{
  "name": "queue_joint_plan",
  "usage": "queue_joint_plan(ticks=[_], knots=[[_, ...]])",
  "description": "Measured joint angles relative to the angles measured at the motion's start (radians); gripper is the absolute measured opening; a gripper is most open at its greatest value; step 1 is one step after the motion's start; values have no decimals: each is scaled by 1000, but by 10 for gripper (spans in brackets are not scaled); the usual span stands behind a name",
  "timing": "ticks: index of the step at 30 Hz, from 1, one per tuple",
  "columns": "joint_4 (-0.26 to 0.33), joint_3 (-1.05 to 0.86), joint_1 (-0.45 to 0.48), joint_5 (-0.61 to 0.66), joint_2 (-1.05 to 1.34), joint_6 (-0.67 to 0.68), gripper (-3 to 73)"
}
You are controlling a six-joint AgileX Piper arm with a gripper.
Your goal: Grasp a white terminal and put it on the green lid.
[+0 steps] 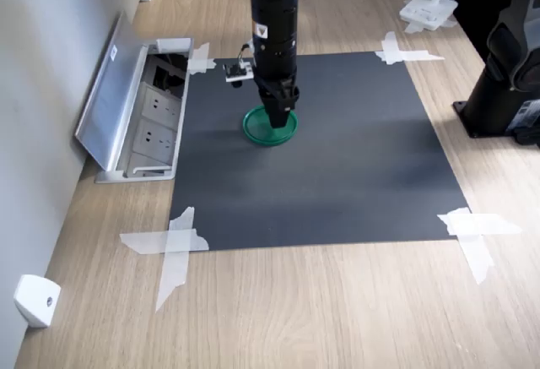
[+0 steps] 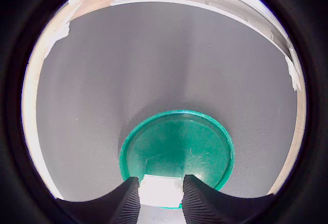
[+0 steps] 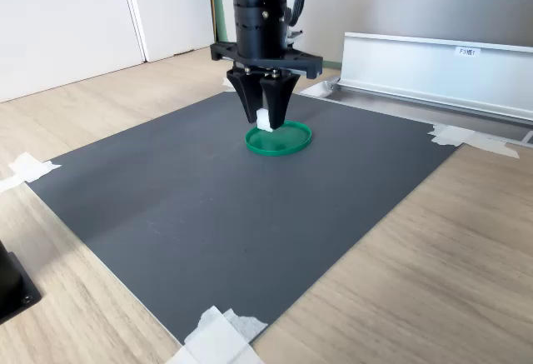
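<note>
So the white terminal point(image 3: 264, 120) was pinched between the two black fingers point(image 2: 128, 203) of the gripper point(image 3: 264, 119), right at their tips, sitting a bit above centre in the second exterior view; in the wrist view it filled the gap between the fingers at the bottom middle of the frame. It hung over the near edge of the green lid point(image 3: 283, 141), and I honestly couldn't tell if it was touching the lid or just above it. The lid lay flat on the dark grey mat point(image 1: 337, 166), in the upper middle of the first exterior view. The arm point(image 1: 274, 23) came straight down from the top of that frame. White tape point(image 1: 173, 246) held the mat corners to the wooden table point(image 1: 278, 318), and an open socket box point(image 1: 148, 116) sat at the first exterior view's left, with a white wedge piece point(image 1: 35, 300) in the lower left corner
</note>
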State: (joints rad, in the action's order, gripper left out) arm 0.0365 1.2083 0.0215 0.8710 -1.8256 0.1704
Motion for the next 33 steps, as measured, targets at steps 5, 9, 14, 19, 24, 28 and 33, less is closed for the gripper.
queue_joint_plan(ticks=[5,9,14,19,24,28,33], knots=[[-1,0,32,-6,-7,-2,314],[-7,0,40,-8,-8,21,314],[15,0,40,-8,-8,56,314],[22,0,40,-8,-9,66,330],[22,0,40,-8,-10,58,444],[10,0,40,-11,-10,27,528],[-2,0,40,-30,47,14,538]])
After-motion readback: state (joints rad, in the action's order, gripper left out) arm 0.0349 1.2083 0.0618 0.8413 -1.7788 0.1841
